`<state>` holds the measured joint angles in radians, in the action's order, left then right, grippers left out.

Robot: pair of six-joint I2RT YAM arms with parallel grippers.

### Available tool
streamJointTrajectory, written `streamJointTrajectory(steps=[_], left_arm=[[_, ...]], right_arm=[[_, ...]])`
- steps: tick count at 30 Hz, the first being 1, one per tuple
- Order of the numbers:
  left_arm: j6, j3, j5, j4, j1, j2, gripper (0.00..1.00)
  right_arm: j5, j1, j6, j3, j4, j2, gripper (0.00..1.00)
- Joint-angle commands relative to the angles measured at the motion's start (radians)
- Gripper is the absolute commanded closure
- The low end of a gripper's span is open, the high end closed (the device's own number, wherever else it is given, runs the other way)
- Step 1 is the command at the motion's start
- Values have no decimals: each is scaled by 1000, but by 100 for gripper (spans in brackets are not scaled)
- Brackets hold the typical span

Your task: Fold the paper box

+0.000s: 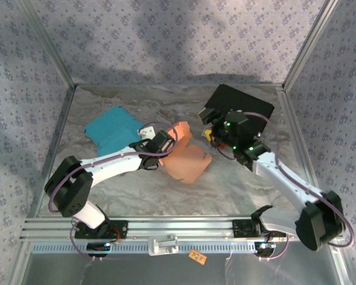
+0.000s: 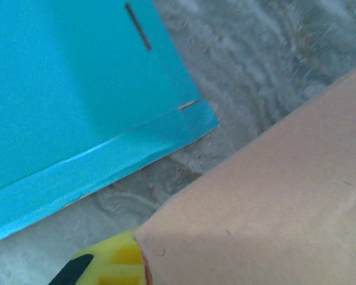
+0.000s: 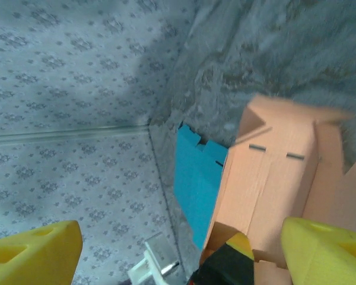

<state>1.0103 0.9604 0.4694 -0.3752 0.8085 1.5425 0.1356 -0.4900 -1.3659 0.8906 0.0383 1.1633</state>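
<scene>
The salmon paper box [image 1: 187, 155] lies partly folded near the middle of the marbled grey counter [image 1: 237, 184], its panels creased and two slots showing in one flap. The left gripper [image 1: 165, 141] sits at its left edge. Paper covers the gripper's yellow pad, so I cannot tell its hold. The right gripper [image 1: 209, 133] hovers by the box's far right corner, fingers [image 3: 326, 249] spread wide. A teal sheet [image 1: 111, 129] lies left and a black sheet [image 1: 240, 102] behind. Flower-patterned walls [image 1: 166, 35] enclose the space.
</scene>
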Motion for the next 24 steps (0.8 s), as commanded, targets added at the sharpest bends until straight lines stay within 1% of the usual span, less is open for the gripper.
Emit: streamJointTrajectory(steps=[1, 4, 7, 10, 13, 17, 18, 21, 24], left_arm=[[-64, 20, -229, -163, -46, -38, 100], [-134, 35, -311, -210, -94, -49, 100], [-240, 58, -359, -241, -122, -46, 100], [-344, 104, -371, -297, -142, -1, 100], [-428, 140, -361, -366, -146, 57, 100], [-461, 179, -306, -413, -151, 127, 100], [-462, 181, -305, -405, -150, 135, 100], [-457, 174, -281, -376, -151, 143, 100], [-455, 141, -304, -310, -150, 141, 96]], right_arm=[[-25, 45, 150, 50, 398, -12, 14], [-20, 51, 192, 84, 462, 0, 17], [-13, 41, 199, 98, 477, 23, 19], [-1, 26, 207, 118, 482, 63, 22], [-17, -13, 232, 176, 502, 126, 22], [-23, -54, 271, 293, 540, 247, 24], [-20, -60, 276, 340, 552, 276, 25], [-3, -66, 300, 388, 558, 341, 27], [35, -65, 313, 389, 543, 384, 30]])
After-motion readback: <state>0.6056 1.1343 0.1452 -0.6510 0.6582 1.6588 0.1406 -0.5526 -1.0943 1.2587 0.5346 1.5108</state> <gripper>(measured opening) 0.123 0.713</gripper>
